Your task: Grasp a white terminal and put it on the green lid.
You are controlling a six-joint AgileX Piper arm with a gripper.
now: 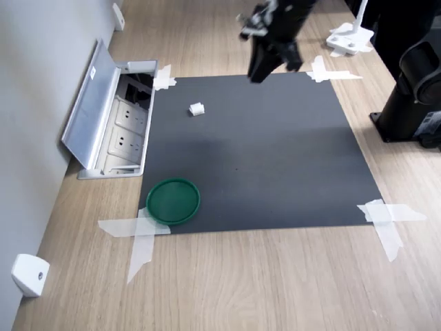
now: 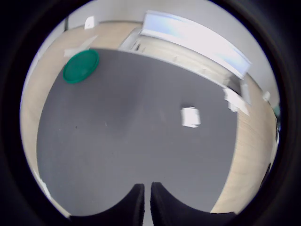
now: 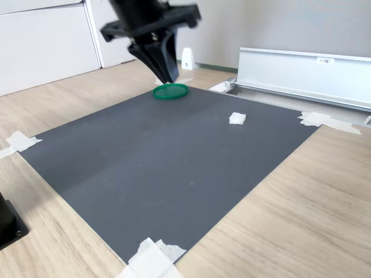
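Hand (image 1: pixel 256 74) hangs high w/ fingers together, empty, nr mat's far edge; tiny white ridged plastic terminal (image 1: pixel 196 109) lies well apart from round dark-green plastic lid (image 1: pixel 173 201), so approach isn't started.

A wooden table (image 1: pixel 275 289) is carrying a dark grey mat (image 1: pixel 262 152), which is lying flat and is being held at its corners by white tape strips (image 1: pixel 386 221). The white terminal (image 1: pixel 196 108) is sitting on the mat near its far edge in the first exterior view. The green lid (image 1: pixel 173 201) is resting at the mat's near left corner in that view, well apart from the terminal. An open socket box (image 1: pixel 114 127) is sitting in the table just beside the mat's left edge.
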